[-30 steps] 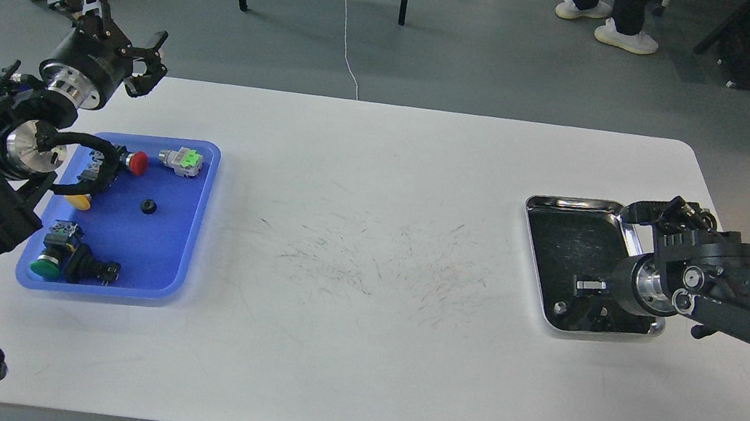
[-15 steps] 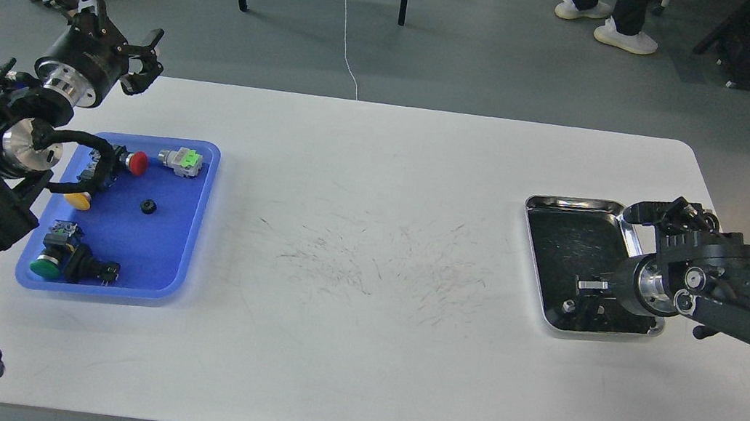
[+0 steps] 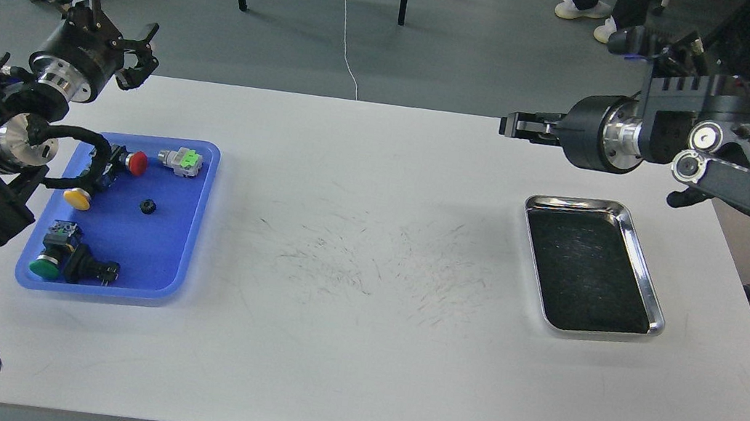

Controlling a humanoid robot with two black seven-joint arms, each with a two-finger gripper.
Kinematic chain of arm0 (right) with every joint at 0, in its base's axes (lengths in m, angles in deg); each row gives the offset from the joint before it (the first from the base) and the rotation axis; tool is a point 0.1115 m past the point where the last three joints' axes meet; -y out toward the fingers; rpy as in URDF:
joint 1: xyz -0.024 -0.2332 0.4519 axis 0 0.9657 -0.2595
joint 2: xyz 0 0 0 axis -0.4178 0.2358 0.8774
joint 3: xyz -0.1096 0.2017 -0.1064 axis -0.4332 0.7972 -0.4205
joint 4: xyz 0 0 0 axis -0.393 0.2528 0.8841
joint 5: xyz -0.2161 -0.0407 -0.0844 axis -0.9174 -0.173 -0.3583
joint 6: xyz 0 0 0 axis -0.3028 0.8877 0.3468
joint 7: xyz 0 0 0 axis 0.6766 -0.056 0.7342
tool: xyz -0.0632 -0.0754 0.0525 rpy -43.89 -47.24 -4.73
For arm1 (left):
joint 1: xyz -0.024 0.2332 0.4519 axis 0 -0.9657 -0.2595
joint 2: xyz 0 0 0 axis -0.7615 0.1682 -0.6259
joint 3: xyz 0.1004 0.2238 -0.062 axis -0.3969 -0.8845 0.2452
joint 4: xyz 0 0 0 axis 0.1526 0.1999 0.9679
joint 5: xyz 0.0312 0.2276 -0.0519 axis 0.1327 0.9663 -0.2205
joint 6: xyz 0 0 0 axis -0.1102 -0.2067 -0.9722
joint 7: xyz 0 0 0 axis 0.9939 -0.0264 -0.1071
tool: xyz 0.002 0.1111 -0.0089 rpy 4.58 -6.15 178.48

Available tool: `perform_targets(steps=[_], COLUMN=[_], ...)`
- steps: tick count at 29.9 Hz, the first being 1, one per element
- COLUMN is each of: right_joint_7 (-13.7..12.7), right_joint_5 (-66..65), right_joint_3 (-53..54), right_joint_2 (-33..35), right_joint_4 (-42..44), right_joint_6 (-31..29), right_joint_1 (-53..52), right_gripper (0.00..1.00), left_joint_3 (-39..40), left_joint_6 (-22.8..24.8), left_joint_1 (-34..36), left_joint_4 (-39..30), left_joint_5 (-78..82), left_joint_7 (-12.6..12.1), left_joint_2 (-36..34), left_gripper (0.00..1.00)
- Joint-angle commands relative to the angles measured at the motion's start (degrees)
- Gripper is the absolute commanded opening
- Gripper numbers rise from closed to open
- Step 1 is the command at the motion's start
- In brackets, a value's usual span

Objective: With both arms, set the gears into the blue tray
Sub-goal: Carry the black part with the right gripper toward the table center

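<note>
On the left side of the white surface [image 3: 355, 354] lies the blue tray [image 3: 169, 262]. 1 small black gear [image 3: 147, 206] rests flat near the middle of this tray, apart from the other things in it. Around it are 4 push-button switches: a red-capped one [image 3: 136, 163] and a grey one with a green part [image 3: 181, 160] near the far rim, a yellow-capped one [image 3: 77, 199] at the left rim, and a green-capped one [image 3: 46, 265] in the near left corner, beside a black block [image 3: 90, 266].

The left end effector [image 3: 107, 30] is raised beyond the far left corner of the surface, above the floor and away from the tray. Its fingers are spread apart and nothing is between them.

The right end effector [image 3: 513, 124] is held high over the far edge of the surface, pointing to the left. Its tip is dark and narrow, with the fingers together or nearly so, and it is not possible to tell whether they carry a gear.

On the right side lies a steel tray [image 3: 642, 266] with a dark inside. The end effector is well apart from it, further back and to the left.
</note>
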Motion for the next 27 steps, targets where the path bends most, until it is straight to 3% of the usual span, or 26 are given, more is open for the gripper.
perform_targets(steps=[1,4,9,15,27], right_joint_7=[0.23,0.67,1.2,1.11,1.81], right_joint_5=[4.64,5.08,4.82,4.47,4.99], right_joint_3=[0.3,1.08,6.27,6.63,6.63], right_joint_2=[-8.5,-17.99,-29.71,-29.71,-29.71], right_joint_4=[2.41,11.1,20.96,24.84,13.6], right_joint_6=[5.46,8.72,8.91,10.48,10.23], right_joint_1=[1.82,6.38,13.94,18.96,22.48], right_gripper=[0.01,0.01,0.01,0.01,0.03], left_joint_3=[0.0,0.09,0.0,0.0,0.0], left_joint_6=[0.01,-0.25,-0.26,-0.26,0.09], left_joint_1=[0.04,0.74,0.74,0.74,0.65], left_joint_4=[0.0,0.0,0.0,0.0,0.0], left_joint_5=[0.0,0.0,0.09,0.17,0.26], left_joint_7=[0.0,0.0,0.0,0.0,0.0], left_joint_2=[-0.13,-0.3,-0.83,-0.92,-1.09], left_gripper=[0.98,0.98,0.98,0.98,0.98])
